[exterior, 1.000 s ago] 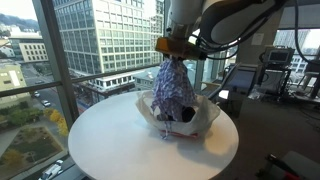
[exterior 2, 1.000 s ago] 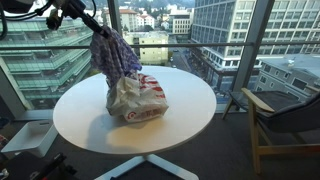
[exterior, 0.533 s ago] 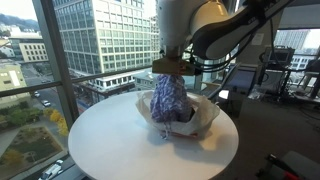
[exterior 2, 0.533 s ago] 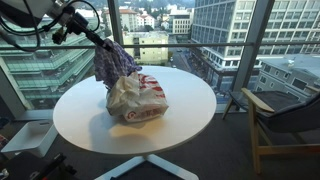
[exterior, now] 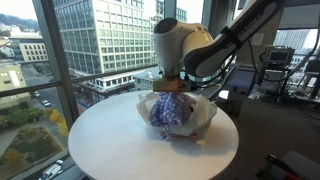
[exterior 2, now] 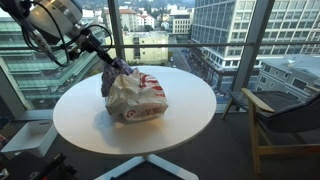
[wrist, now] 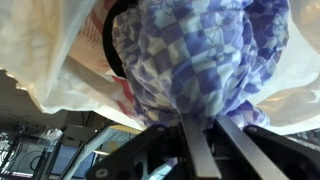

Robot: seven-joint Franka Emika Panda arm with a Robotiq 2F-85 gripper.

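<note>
A blue-and-white checked cloth (wrist: 200, 55) is hanging bunched in the mouth of a white plastic bag (exterior 2: 138, 98) with red print, which is sitting on a round white table (exterior: 105, 150). In one exterior view the bag's walls are hiding most of the cloth, and the fingertips are disappearing into its folds. The gripper (wrist: 212, 125) is pinching the cloth's gathered top, with the arm bending down over the bag from above.
</note>
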